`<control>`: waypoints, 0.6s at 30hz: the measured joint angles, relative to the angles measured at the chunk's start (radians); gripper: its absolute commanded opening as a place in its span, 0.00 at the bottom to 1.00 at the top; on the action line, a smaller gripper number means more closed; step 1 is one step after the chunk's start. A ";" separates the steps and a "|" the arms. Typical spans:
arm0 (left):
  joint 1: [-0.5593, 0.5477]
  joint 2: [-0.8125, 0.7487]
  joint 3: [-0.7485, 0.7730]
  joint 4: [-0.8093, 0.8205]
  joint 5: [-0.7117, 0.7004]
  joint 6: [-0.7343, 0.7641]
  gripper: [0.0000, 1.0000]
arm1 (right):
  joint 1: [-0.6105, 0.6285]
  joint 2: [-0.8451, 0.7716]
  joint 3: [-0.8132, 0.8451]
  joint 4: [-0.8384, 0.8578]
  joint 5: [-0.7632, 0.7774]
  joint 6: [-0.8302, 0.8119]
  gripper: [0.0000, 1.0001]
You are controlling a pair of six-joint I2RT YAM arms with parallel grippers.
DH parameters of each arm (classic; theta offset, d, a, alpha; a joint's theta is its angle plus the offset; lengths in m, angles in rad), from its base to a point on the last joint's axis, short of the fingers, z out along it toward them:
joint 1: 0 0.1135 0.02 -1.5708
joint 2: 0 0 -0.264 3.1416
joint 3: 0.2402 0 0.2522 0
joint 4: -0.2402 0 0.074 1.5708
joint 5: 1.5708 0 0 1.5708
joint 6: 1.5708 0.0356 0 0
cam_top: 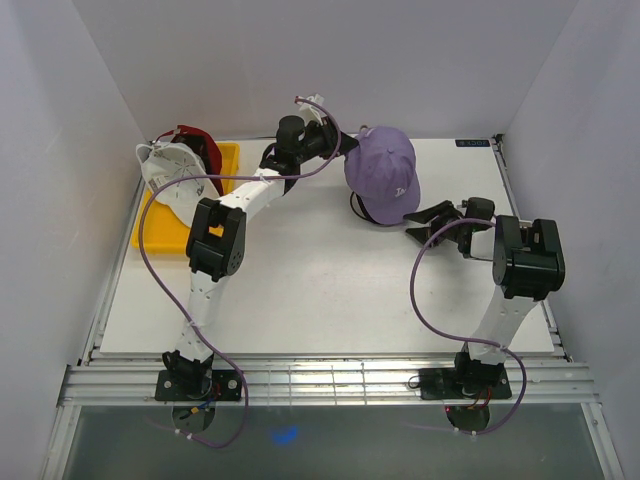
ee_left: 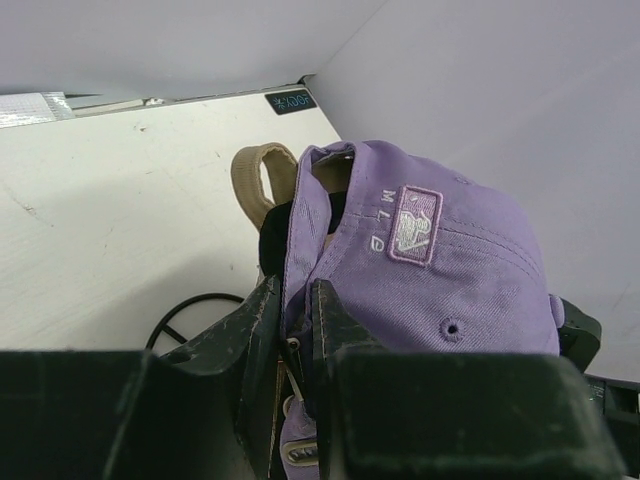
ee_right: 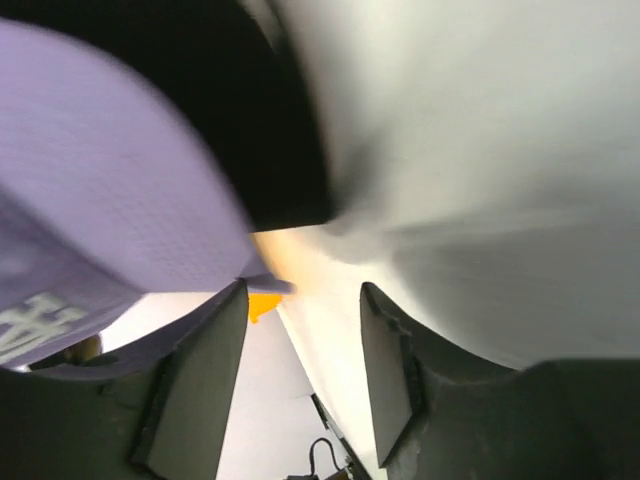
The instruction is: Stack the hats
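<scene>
Two arms: your left arm [cam_top: 240, 200] reaches far over the desk [cam_top: 300, 290]; your right arm [cam_top: 520, 260] is bent at the right side.
Left jaws: pressed together on the back edge of the lavender cap [cam_top: 385, 170].
Right jaws: apart, holding nothing, just beside the cap's brim [cam_top: 395, 212].
Lavender cap spot: near the far middle of the desk, top side up. You cannot tell if it touches the desk.
Logo [ee_left: 413, 225]: a small patch sewn near the cap's back edge.
Tan strap [ee_left: 262, 175]: sticks up in a loop at the cap's back.
Black thing [ee_left: 275, 240]: peeks out from under the lavender cap; you cannot tell what it is.
Red cap [cam_top: 200, 148] and white cap [cam_top: 165, 172]: together in the yellow tray [cam_top: 175, 235] at the far left corner, well apart from the lavender cap.
</scene>
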 measured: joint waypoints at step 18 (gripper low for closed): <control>0.004 -0.018 -0.009 -0.040 -0.027 0.031 0.56 | -0.005 0.005 -0.005 -0.130 0.016 -0.010 0.63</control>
